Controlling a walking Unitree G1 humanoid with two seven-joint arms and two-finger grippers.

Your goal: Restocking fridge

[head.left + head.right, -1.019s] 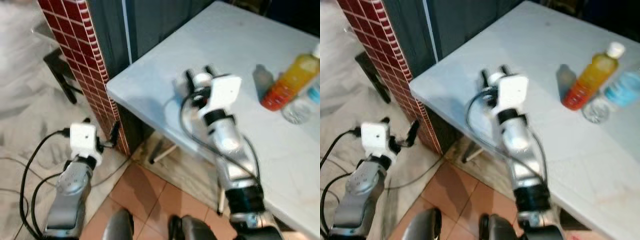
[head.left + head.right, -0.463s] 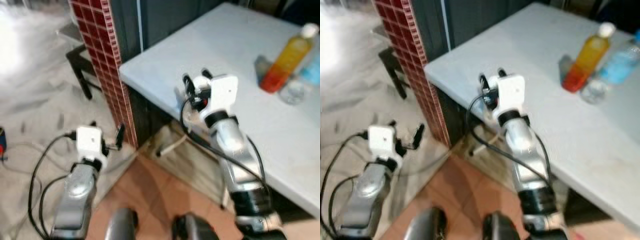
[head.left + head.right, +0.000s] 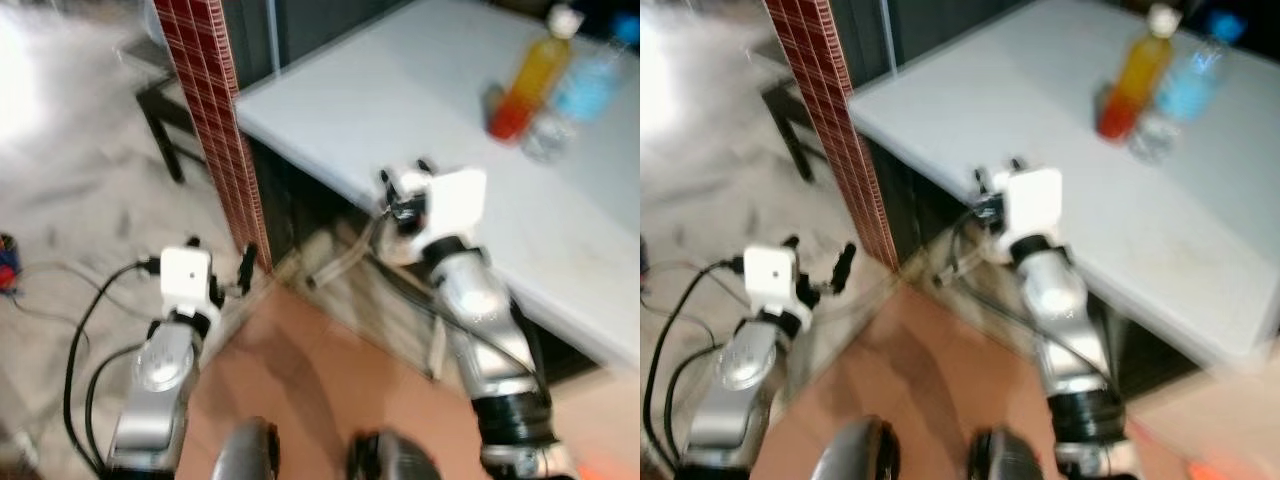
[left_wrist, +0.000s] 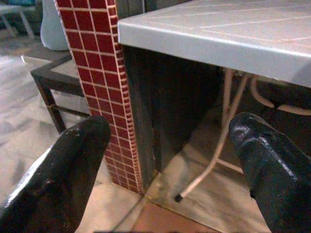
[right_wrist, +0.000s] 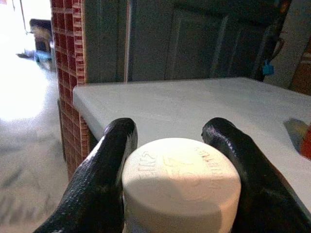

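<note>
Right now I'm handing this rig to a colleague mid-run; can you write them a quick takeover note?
Right gripper: shut on a container with a white cap, held near the grey table's edge.
Left gripper: open, holding nothing, low beside the red-tiled pillar.
On the table's far side: an orange drink bottle upright, a blue-labelled water bottle beside it.
Done: one item picked up.
Left: carry it to the fridge, then fetch the two bottles. The head views are blurred.

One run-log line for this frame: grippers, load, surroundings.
right gripper: shut on white-capped container, at table edge | left gripper: open, idle | on table: orange bottle, blue bottle
</note>
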